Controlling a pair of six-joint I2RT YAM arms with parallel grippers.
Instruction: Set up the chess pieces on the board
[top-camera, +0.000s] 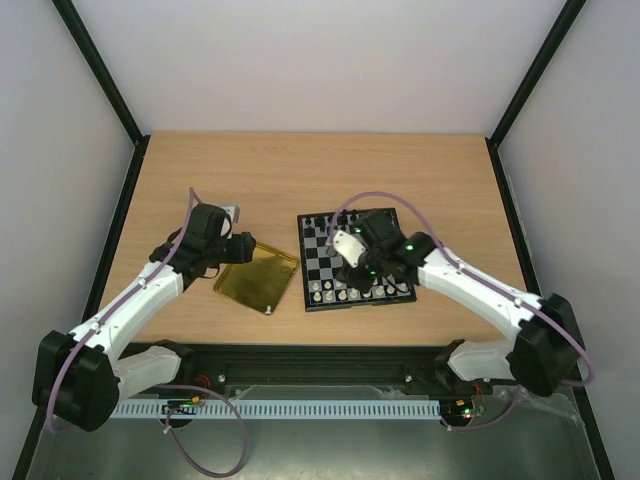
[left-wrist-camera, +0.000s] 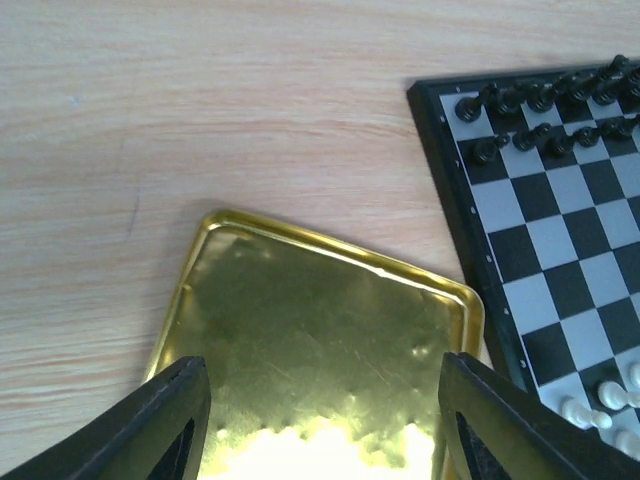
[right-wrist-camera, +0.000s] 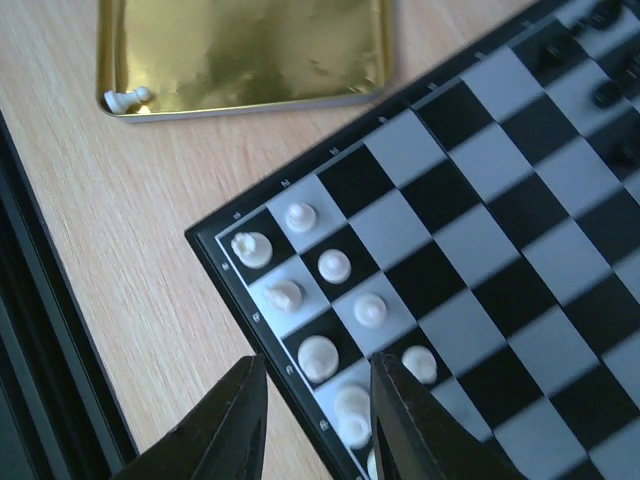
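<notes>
**Both end effectors released: the right over the white ranks, the left over the tray**

The white chess pieces (right-wrist-camera: 334, 265) are shown standing on the board (right-wrist-camera: 500, 260), ranged in two rows along the edge nearest the arm bases. One further white piece (right-wrist-camera: 125, 98) is seen lying in a corner of the gold tray (right-wrist-camera: 240, 50), off the board. The black chessmen (left-wrist-camera: 540, 100) are ranked along the opposite edge of the board. The board is laid on the wooden counter (top-camera: 300, 170), right of centre. The tray is set just beside it on the left and is turned at an angle to it; whether tray and board rim touch cannot be told.

The right end effector (right-wrist-camera: 318, 400) is held low over the white corner of the board. Its fingers are partly parted, and white pieces are visible in the gap, with none pinched. Contact between the fingers and the board cannot be judged.

The left end effector (left-wrist-camera: 325, 400) is held above the tray with its fingers spread wide. Only the bare gold floor is seen between them, and nothing is grasped.
</notes>
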